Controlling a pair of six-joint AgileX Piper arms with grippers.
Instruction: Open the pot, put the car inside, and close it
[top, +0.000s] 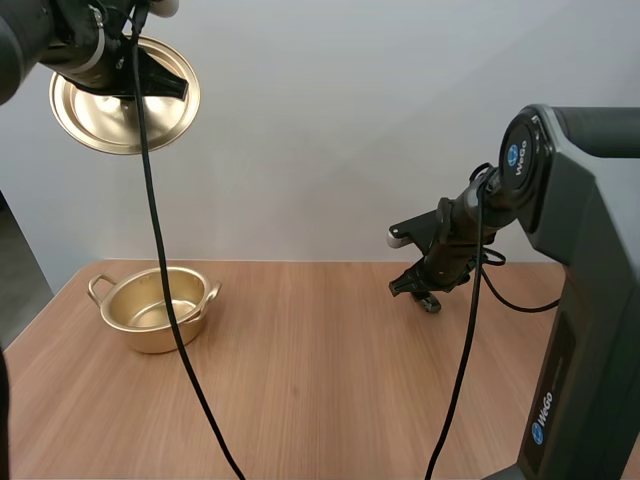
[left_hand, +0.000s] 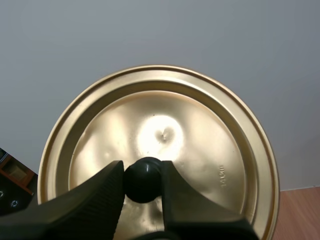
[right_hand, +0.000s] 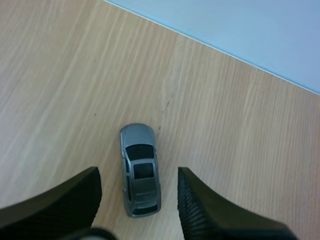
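In the upper left of the high view, the left gripper (top: 140, 82) holds the gold lid (top: 100, 125) in the air, well above the table (top: 320, 390) and tilted with its knob side toward the camera. In the left wrist view its 2 fingers pinch the lid's round black knob (left_hand: 143, 179) between their ribbed faces.

The pot (top: 150, 335) stands uncovered at the left of the table, below the raised lid and slightly to its right. It is gold with 2 small side handles, and its shiny inner floor is showing.

At the right of the high view, the right gripper (top: 422, 292) hangs low over the wood near the table's far edge, well apart from the pot. The right wrist view shows its 2 fingers spread, with the small silver car (right_hand: 140, 172) lying on the table between them. The car runs lengthwise along the fingers and touches neither. The table edge and the pale wall (right_hand: 260, 30) lie beyond the car.
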